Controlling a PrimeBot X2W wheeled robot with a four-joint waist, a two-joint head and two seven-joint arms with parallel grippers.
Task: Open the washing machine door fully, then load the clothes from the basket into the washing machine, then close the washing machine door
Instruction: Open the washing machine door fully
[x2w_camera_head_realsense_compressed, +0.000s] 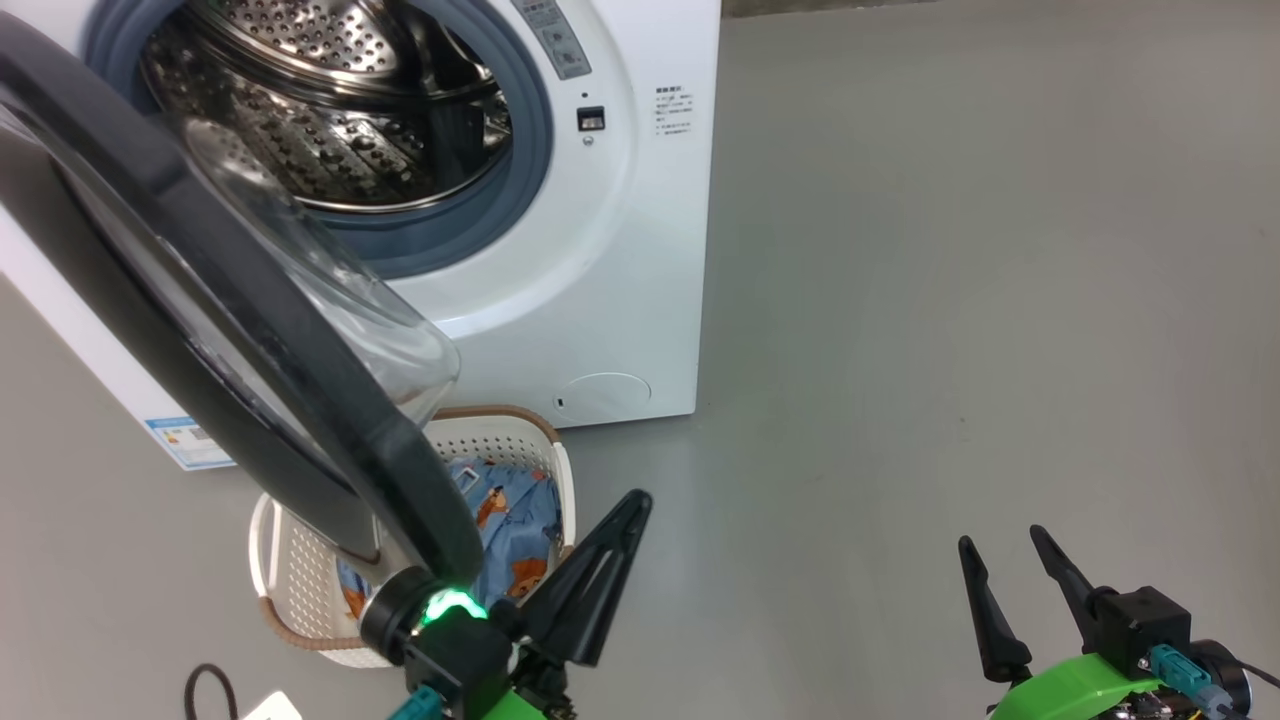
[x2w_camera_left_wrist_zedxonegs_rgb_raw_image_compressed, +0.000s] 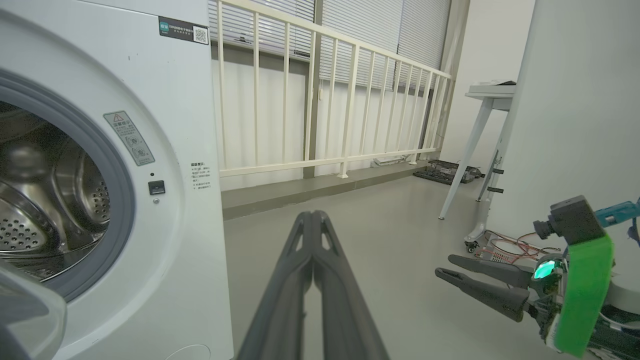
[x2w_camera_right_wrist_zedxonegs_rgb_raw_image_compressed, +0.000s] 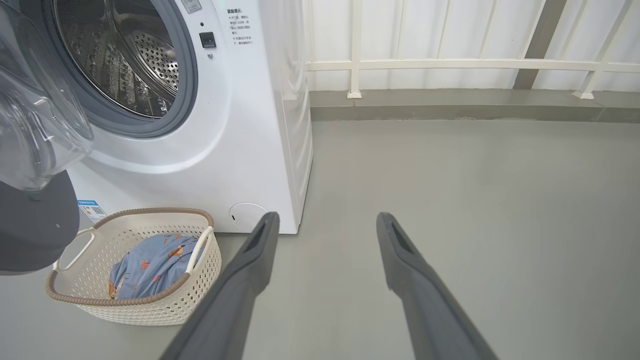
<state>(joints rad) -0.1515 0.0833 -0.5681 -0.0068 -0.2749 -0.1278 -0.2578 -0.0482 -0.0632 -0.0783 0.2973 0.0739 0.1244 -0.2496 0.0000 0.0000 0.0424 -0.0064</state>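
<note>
your left gripper (x2w_camera_head_realsense_compressed: 630, 512) is pinched shut on nothing, near the lower rim of the washing machine door (x2w_camera_head_realsense_compressed: 250, 330), probably so its narrow tip can push. the door hangs open over the basket (x2w_camera_head_realsense_compressed: 500, 425), half covering the clothes (x2w_camera_head_realsense_compressed: 515, 530) inside. your right gripper (x2w_camera_head_realsense_compressed: 1002, 540) stands wide and empty over the floor (x2w_camera_head_realsense_compressed: 900, 350).

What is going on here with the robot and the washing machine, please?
A two-armed robot is doing laundry. The washing machine door stands swung open, overhanging the basket in the head view, and the steel drum of the washing machine looks empty. The clothes lie in the basket, not yet loaded. The left gripper, jaws shut, is by the door's lower edge; contact is unclear. The right gripper hangs over the floor, jaws open, holding nothing.
</note>
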